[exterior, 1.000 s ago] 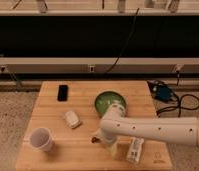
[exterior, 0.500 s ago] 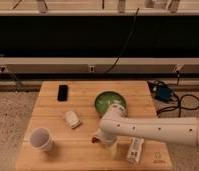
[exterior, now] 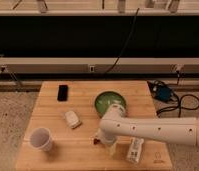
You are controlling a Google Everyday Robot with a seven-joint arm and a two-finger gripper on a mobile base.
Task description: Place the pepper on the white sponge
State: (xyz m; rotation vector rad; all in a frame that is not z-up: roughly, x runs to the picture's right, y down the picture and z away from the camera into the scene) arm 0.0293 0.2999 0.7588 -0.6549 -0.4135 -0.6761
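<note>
Green bowl (exterior: 104,100), off-white sponge (exterior: 71,119), seemingly dark-red pepper (exterior: 96,141).

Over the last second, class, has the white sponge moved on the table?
No. The white sponge lies where it did, just in front of the black phone. The gripper is down at the pepper, right of the sponge.

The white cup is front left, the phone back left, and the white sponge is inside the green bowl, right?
Not quite: the white sponge lies on the table, left of the green bowl, not in it, as the camera view shows. The white cup and the phone are as you said. The gripper is down at the table in front of the bowl.
</note>
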